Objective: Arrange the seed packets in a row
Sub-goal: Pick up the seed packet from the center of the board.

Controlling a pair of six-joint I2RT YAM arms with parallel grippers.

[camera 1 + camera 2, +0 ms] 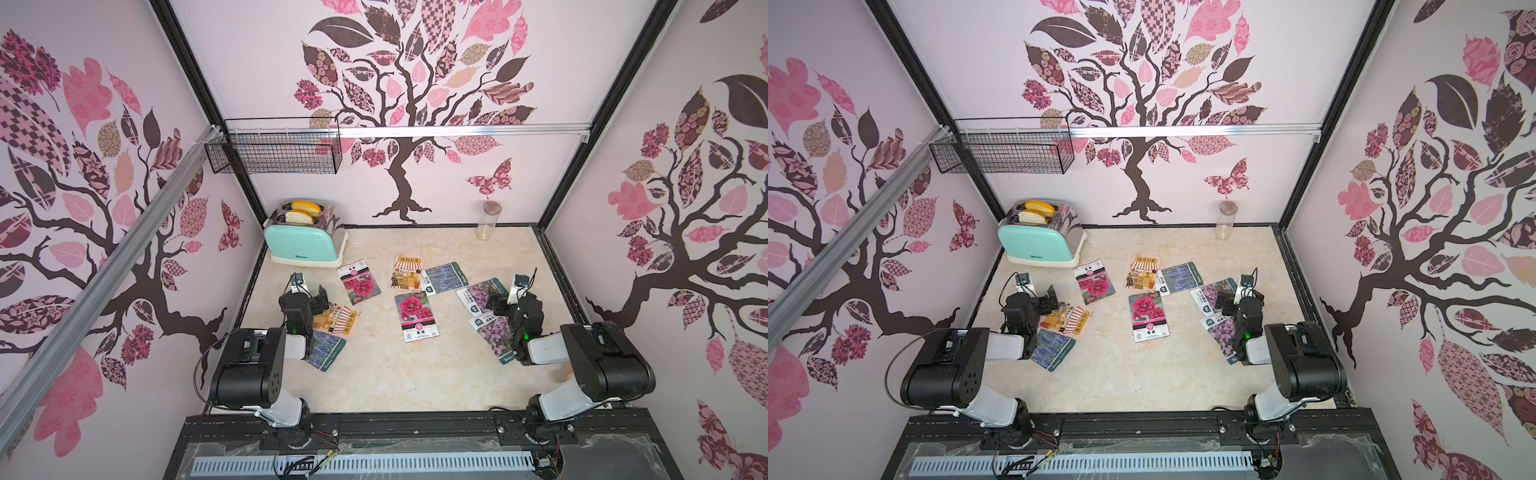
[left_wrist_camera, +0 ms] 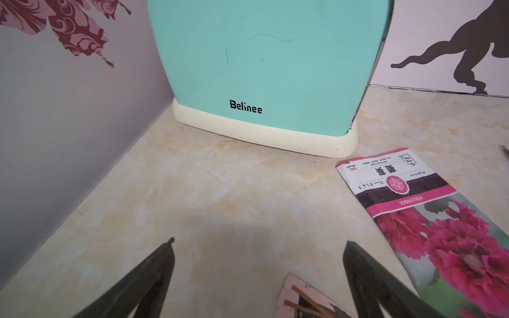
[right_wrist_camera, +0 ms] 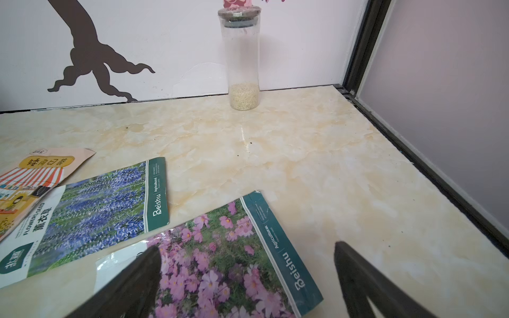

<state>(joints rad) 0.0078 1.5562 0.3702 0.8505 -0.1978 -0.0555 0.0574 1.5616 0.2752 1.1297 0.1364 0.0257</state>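
In both top views your eight packets (image 1: 415, 316) lie scattered mid-frame on the table (image 1: 395, 382), not in a row. Your left gripper (image 1: 309, 298) hangs centre left above an orange packet (image 1: 338, 320); your right gripper (image 1: 513, 301) hangs centre right above two lilac packets (image 1: 478, 297).

In your left wrist view the fingers (image 2: 154, 275) stand wide, holding nothing. The toaster (image 2: 270, 68) fills the upper middle; a magenta packet (image 2: 454, 247) lies at the right edge.

In your right wrist view the fingers (image 3: 135, 280) are wide and empty. A lilac packet (image 3: 220, 261) lies lower middle, a blue packet (image 3: 91, 209) left of it, the jar (image 3: 242, 60) top centre.
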